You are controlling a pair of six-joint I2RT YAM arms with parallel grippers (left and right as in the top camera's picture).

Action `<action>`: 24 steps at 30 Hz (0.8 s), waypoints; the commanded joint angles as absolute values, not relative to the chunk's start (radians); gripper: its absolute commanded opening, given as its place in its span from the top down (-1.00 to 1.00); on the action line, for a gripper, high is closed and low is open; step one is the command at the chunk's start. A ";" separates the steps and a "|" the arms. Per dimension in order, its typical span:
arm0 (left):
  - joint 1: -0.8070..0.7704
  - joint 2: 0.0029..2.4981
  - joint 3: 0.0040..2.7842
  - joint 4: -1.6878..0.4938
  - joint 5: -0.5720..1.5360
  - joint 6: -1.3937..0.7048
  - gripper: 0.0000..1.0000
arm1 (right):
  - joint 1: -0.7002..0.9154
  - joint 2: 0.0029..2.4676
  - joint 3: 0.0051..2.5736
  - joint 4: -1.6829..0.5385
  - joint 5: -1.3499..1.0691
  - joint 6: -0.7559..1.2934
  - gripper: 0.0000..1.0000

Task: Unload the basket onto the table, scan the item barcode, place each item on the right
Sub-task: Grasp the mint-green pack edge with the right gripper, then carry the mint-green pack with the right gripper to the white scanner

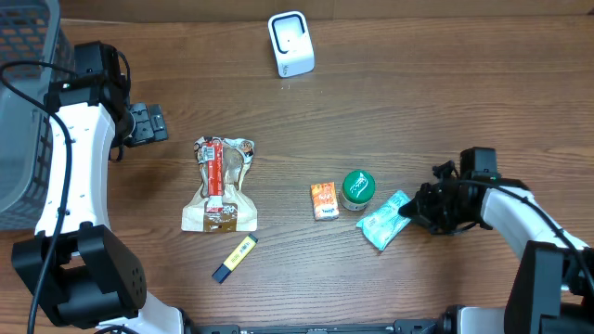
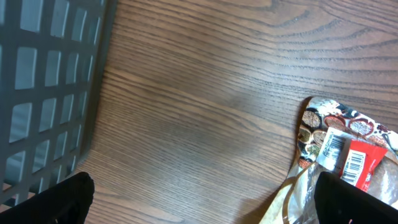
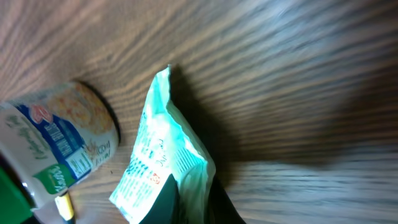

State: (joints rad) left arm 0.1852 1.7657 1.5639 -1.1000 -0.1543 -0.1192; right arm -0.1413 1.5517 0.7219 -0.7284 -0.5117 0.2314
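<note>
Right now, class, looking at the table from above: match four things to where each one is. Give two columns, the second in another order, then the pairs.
Things:
1. white scanner
2. teal packet
3. yellow marker
4. grey basket

Places:
A. pinched in the right tool
B. beside the left arm
C. alone near the table's far edge
D. just below the snack bag in the overhead view

Pairs: 1-C, 2-A, 3-D, 4-B

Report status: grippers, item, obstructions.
Left gripper open, near basket. Right gripper shut on teal packet. Green-lidded tub close beside it. Scanner at far edge.
</note>
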 commanded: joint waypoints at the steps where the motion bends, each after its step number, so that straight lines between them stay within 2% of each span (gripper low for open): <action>1: 0.187 1.766 1.566 -1.100 -0.152 -0.101 -1.00 | -0.181 1.544 0.876 -0.831 -0.499 0.103 0.93; 5: 0.187 1.766 1.566 -1.100 -0.152 -0.101 -1.00 | -0.199 1.544 0.986 -0.907 -0.509 0.100 0.93; 11: 0.187 1.766 1.566 -1.100 -0.152 -0.101 -1.00 | -0.199 1.544 1.091 -0.879 -0.604 0.100 0.92; 18: 0.187 1.766 1.566 -1.100 -0.152 -0.101 -1.00 | -0.157 1.552 1.454 -1.071 -0.445 0.104 0.93; 24: 0.187 1.766 1.566 -1.100 -0.152 -0.101 -0.99 | -0.051 1.607 1.818 -1.212 -0.362 0.102 0.93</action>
State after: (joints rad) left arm 0.1852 1.7657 1.5639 -1.1000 -0.1539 -0.1196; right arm -0.1020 1.5826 1.6855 -1.1976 -0.4122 0.1047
